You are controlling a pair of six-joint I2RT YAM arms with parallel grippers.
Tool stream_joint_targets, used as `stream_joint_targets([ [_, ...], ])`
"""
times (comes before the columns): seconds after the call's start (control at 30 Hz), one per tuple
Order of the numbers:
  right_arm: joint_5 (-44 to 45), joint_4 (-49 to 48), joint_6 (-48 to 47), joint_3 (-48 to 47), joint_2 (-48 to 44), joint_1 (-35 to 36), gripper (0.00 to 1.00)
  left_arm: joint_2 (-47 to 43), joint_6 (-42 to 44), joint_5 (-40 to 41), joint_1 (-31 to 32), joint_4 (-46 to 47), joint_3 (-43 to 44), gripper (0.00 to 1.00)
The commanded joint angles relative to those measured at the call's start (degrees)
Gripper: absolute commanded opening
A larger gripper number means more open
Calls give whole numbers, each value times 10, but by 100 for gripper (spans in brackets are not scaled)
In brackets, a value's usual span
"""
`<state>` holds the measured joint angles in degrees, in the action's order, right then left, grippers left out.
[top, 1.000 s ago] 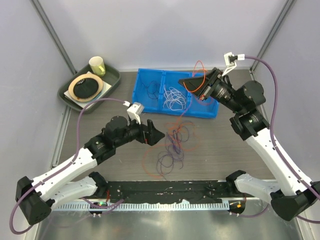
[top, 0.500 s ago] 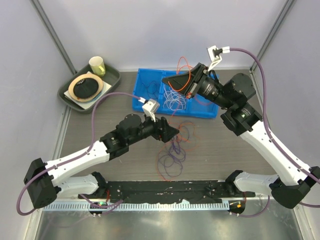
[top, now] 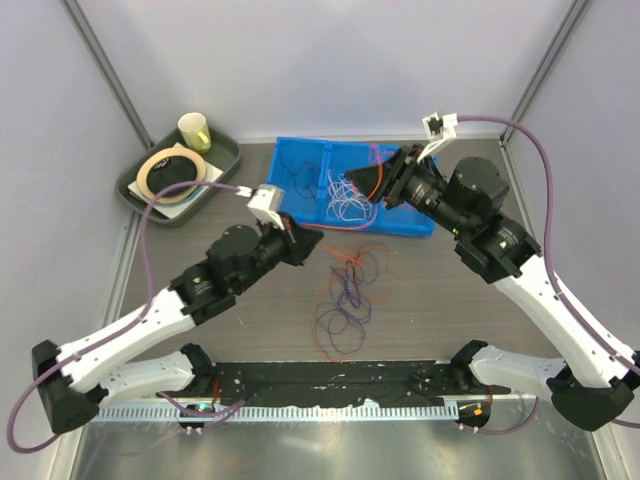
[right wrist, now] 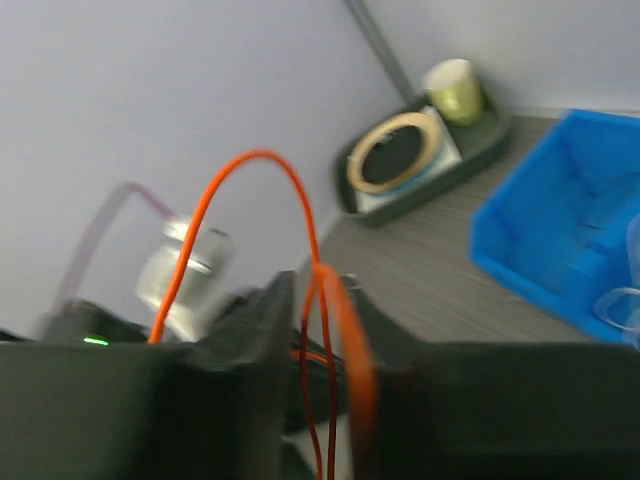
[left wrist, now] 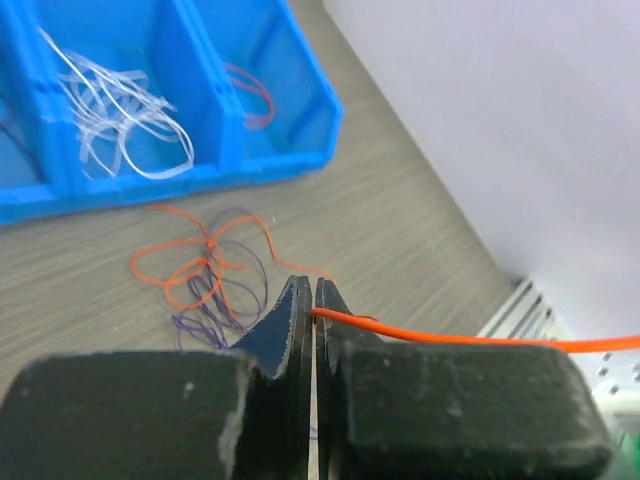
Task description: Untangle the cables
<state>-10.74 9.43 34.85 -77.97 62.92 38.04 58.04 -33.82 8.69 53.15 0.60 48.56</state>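
Left claw (left wrist: 313,287) is clamped shut on an orange cable (left wrist: 440,338), which is stretched off to the right. Right claw (right wrist: 315,288) is held slightly apart, with orange loops (right wrist: 250,160) threaded through the gap. Remaining cables (top: 345,295) are found tangled on the surface (top: 450,300), near the blue bin (top: 285,205).

My claw (right wrist: 320,300): jaws slightly apart, orange cable (right wrist: 262,157) running through the gap and looping up above it. View blurred. On the bench (right wrist: 440,290), right: blue bin (right wrist: 545,240). Behind: tray (right wrist: 478,140) with tape roll (right wrist: 400,150), cup (right wrist: 452,88).
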Motion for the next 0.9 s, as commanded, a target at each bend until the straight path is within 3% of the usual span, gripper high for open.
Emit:
stream_joint_targets([
  [0.0,95,118,-145,84,-47,1,54,-77,-48,123,0,-115,85,0],
  [0.13,56,76,-200,178,-129,1,68,-84,-76,196,1,-216,145,0],
  [0.2,17,6,-214,244,-159,1,75,-77,-77,201,0,-250,176,0],
  [0.23,-34,-18,-221,265,-184,1,76,-72,-82,201,1,-265,186,0],
  [0.33,-83,-91,-229,323,-189,2,78,-58,-84,191,0,-288,222,0],
  [0.47,-107,-184,-222,358,-129,9,78,-46,-85,152,0,-295,259,0],
  [0.67,-55,-321,-237,376,-40,72,78,-32,-89,131,0,-305,286,0],
  [0.87,41,-368,-269,356,41,83,74,-30,-96,77,1,-293,293,0],
])
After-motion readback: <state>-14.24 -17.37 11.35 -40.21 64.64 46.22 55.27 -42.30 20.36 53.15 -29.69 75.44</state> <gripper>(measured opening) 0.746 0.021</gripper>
